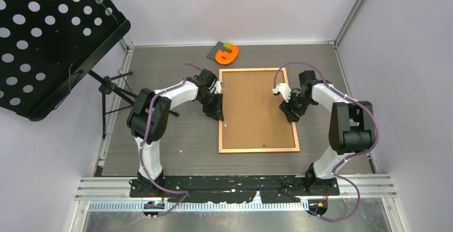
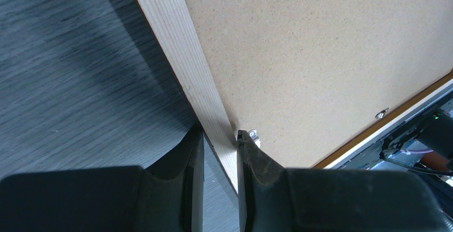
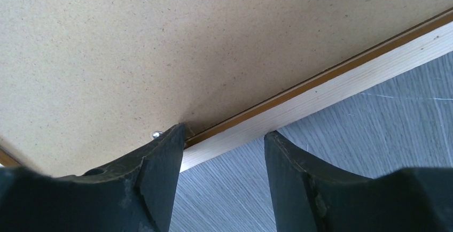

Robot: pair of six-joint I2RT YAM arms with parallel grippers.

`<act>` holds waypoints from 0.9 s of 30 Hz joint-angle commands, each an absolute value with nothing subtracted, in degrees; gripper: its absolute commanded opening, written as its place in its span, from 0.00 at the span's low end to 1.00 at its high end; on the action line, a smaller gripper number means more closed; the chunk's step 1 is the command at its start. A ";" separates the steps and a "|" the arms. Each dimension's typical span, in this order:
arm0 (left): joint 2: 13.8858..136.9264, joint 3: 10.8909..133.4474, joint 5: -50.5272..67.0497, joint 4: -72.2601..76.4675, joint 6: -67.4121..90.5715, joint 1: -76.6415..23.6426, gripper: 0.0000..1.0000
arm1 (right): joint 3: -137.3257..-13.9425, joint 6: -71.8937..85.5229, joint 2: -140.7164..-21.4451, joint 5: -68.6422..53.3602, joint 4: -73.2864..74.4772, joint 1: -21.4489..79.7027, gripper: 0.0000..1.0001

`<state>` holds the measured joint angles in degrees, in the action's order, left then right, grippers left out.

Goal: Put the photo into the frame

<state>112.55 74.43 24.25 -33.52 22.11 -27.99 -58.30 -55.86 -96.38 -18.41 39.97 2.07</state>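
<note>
Left gripper (image 2: 220,136) clamped tight on left rail of frame (image 1: 259,149). Frame flat on table (image 1: 176,146), back up, brown backing board (image 1: 256,106) showing. Right gripper (image 3: 224,133) straddling frame's right rail, fingers apart, not gripping.

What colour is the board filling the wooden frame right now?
Speckled light brown, a plain fibreboard panel; left wrist view shows it best.

Both arms reach forward with elbows bent and forearms angled inward. The left claw (image 2: 220,133) is pinched narrow on the frame (image 2: 176,45) rail between its fingers. The right claw (image 3: 224,133) stands spread, fingers astride the opposite rail.
</note>
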 commanded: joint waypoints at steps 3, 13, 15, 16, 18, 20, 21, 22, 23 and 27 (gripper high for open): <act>115.74 73.92 20.06 -32.98 18.50 -27.51 0.00 | -55.81 -62.81 -102.36 -15.42 46.89 2.26 0.62; 115.40 74.18 20.75 -32.87 18.24 -27.51 0.00 | -57.24 -65.99 -103.81 -15.52 49.08 2.54 0.66; 115.33 74.19 20.83 -32.79 18.19 -27.51 0.00 | -57.42 -66.26 -104.13 -15.10 49.34 2.98 0.67; 115.27 74.23 20.85 -32.78 18.19 -27.51 0.00 | -57.41 -66.35 -104.18 -14.76 49.40 3.11 0.67; 115.27 74.23 20.85 -32.85 18.15 -27.51 0.00 | -57.27 -66.50 -104.16 -14.11 49.22 3.80 0.68; 115.31 74.18 20.93 -32.84 18.19 -27.47 0.00 | -56.99 -66.72 -103.95 -13.61 48.91 4.25 0.69; 115.27 74.28 20.92 -32.83 18.14 -27.50 0.00 | -56.79 -66.84 -103.88 -13.44 48.77 4.49 0.70; 115.31 74.24 21.03 -32.79 18.18 -27.51 0.00 | -56.69 -66.95 -103.71 -13.25 48.73 4.62 0.71; 115.31 74.32 21.01 -32.81 18.11 -27.51 0.00 | -56.51 -67.19 -103.67 -13.13 48.66 4.82 0.72; 115.31 74.27 21.03 -32.87 18.11 -27.48 0.00 | -56.05 -67.83 -103.15 -12.38 48.67 5.56 0.77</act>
